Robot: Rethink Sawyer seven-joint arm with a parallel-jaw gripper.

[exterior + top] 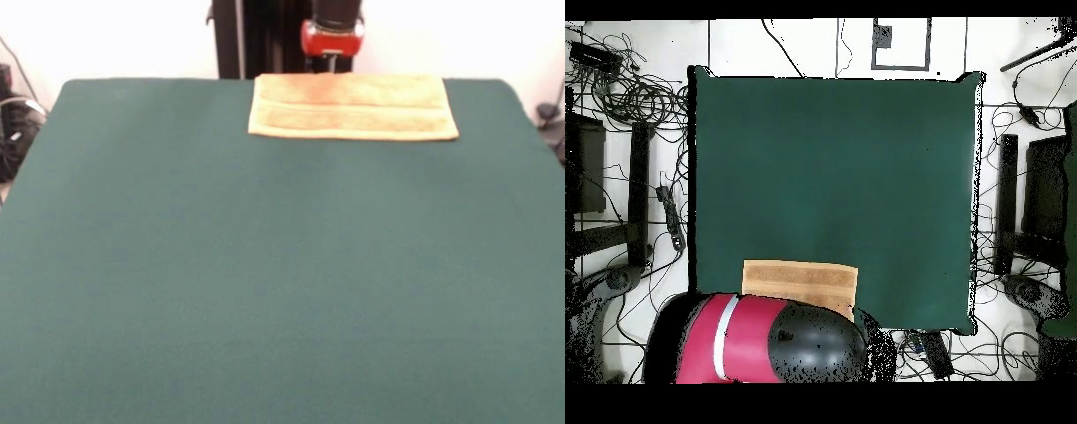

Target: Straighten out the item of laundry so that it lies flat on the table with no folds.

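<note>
- Table [265,291]: dark green cloth fills the foreground of the front view, bare from the near edge up to the far strip.
- Gripper [330,64]: only a red and black part of the arm shows at the top edge, just behind the towel; whether the claw is parted or closed, or holding anything, cannot be told.
- Towel [353,108]: orange-tan, lying along the table's far edge beside the pedestal, with a woven band running across it.
- Overhead view: the arm [765,340] overlaps the towel's [800,283] lower edge.
- Cables [625,90]: tangled on the floor beside the table.

Towel [353,107] on table [265,283], at robot-side edge.
</note>
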